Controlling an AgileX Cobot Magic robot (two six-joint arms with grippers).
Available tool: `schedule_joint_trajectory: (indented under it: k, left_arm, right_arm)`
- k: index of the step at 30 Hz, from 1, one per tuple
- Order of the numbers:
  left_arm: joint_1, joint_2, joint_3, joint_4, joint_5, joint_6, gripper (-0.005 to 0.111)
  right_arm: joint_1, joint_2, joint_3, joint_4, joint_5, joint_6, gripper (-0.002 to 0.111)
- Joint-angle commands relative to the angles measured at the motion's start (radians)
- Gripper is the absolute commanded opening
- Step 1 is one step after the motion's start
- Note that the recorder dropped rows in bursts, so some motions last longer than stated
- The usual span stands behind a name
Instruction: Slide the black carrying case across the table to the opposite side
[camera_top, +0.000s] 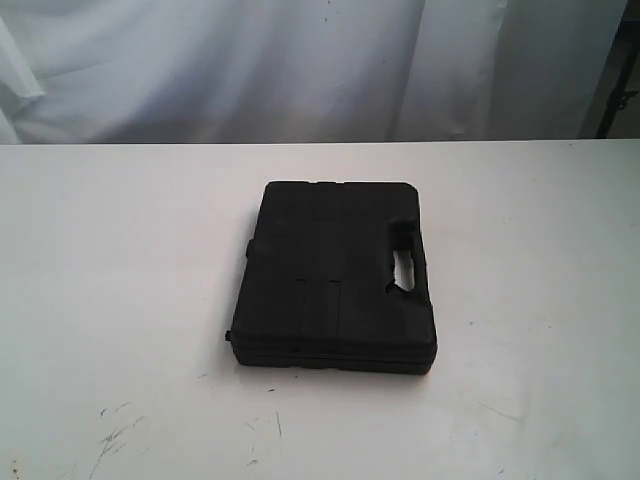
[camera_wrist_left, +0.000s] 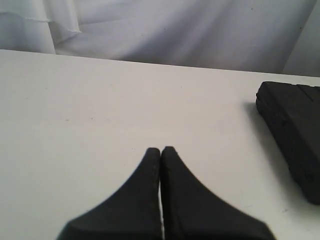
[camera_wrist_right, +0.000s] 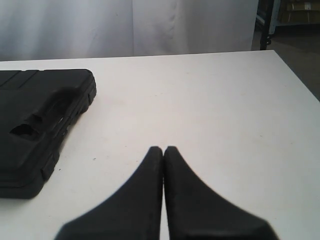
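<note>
Black carrying case (camera_top: 335, 275) flat mid-table (camera_top: 120, 300), between both closed, empty jaws, untouched.

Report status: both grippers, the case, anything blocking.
Left gripper shut, empty, clear of case. Right gripper shut, empty. Black carrying case flat mid-table, untouched. Nothing in its way.

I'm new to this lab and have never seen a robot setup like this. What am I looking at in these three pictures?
It is a two-armed robot at a white table. One picture is from a camera off the arms; it shows a black carrying case lying flat, with no arm in sight. The other two come from cameras on each wrist. Each shows black fingers pressed together: the left gripper and the right gripper. Both are shut, hold nothing, and are clear of the case beside them.
</note>
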Motion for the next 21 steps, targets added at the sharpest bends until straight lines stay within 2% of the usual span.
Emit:
schedule_joint_trajectory:
  k: [1,21]
  left_arm:
    - [0.003,-0.004,0.004,0.0,-0.013,0.023,0.0]
    - [0.003,-0.004,0.004,0.0,-0.009,0.059,0.0]
  right_arm:
    - [-0.006,-0.006,0.004,0.004,-0.005,0.0,0.0]
    - [-0.006,-0.006,0.004,0.004,-0.005,0.0,0.0]
